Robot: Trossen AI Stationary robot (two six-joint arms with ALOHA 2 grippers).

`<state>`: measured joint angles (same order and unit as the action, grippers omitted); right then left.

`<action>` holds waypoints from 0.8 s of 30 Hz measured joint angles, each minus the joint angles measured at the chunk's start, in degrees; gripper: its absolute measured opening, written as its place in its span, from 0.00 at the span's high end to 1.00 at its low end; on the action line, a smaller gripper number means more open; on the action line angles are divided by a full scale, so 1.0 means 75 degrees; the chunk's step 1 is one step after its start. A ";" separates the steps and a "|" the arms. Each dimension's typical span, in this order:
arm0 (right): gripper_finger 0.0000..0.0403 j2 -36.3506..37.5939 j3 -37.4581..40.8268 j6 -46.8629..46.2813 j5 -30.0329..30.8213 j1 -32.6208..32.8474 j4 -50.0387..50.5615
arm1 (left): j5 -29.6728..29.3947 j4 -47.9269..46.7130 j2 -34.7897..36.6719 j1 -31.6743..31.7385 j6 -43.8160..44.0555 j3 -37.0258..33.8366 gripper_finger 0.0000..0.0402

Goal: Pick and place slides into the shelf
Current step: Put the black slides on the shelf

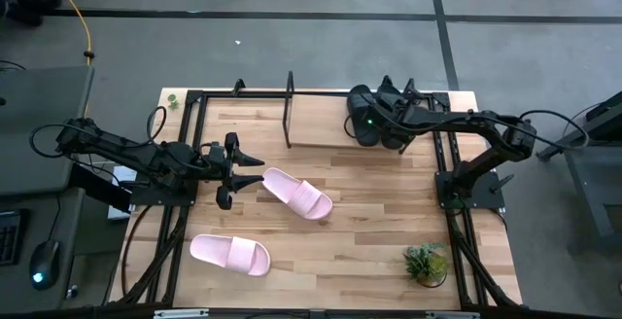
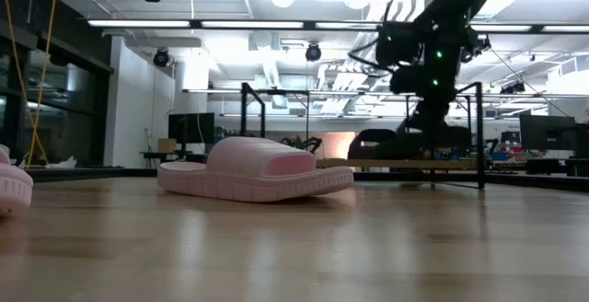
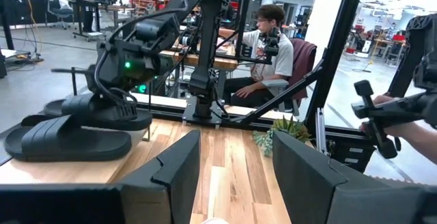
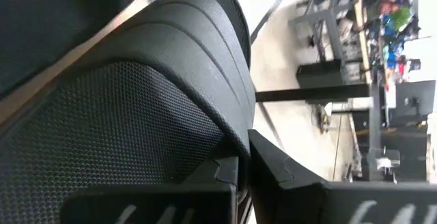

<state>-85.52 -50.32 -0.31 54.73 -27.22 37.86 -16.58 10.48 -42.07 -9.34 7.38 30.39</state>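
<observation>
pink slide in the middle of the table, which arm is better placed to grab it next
Left. The left end effector is open high above the table, while the right end effector is shut on a black slide at the shelf.

Two pale pink slides (image 1: pixel 297 194) (image 1: pixel 230 254), two black slides (image 3: pixel 68 143) (image 3: pixel 102 113), one shelf (image 1: pixel 289 110), one small plant (image 1: pixel 426 262).
</observation>
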 joint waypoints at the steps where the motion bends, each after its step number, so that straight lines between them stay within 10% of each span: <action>1: 1.00 -0.0002 0.0060 -0.0072 -0.0084 -0.0041 0.0015 | 0.0000 0.0000 -0.0002 -0.0003 -0.0003 0.0000 0.58; 24: 1.00 -0.0001 0.0558 -0.0016 -0.0528 -0.0062 -0.0452 | -0.0070 0.0012 0.0000 -0.0003 -0.0006 0.0000 0.58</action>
<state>-85.52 -46.14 -0.43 50.77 -27.68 34.46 -17.10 10.57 -42.07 -9.37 7.33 30.39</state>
